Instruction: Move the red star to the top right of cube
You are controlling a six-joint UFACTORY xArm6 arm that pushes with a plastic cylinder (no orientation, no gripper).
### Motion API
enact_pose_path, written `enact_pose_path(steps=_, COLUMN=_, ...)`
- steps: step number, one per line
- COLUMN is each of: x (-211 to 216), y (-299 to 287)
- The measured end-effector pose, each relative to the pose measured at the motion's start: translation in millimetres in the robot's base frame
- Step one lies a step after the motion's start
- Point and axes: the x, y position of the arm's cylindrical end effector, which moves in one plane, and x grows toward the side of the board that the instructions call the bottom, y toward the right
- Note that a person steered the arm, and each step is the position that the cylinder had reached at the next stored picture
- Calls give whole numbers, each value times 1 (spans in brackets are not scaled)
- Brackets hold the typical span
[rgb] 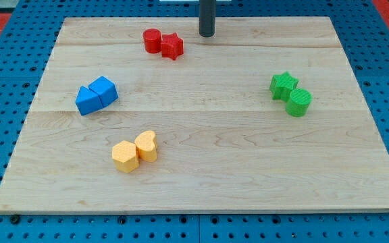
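**Red star near the counter's top edge, tip just to its right**

Pale wood makes up the counter (201, 169), which lies on a blue pegboard. At the view's top, left of centre, the red star (173, 46) touches a red cylinder (152, 40) on its left. My tip (206, 34) stands just to the star's right, apart from it; the rod carries no hand, so no grip can be told. Further down on the view's left, the blue cube (104, 90) touches a blue wedge-like block (86, 101). Two yellow blocks sit together near the bottom: a hexagon (124, 156) and a heart (146, 146). A green star (283, 86) and green cylinder (299, 102) touch at the right.
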Motion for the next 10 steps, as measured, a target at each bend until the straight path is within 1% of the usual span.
enact_pose_path(steps=5, x=0, y=-4)
enact_pose_path(steps=7, x=5, y=-22)
enact_pose_path(steps=8, x=14, y=-39)
enact_pose_path(steps=9, x=25, y=-68)
enact_pose_path(steps=10, x=22, y=-72)
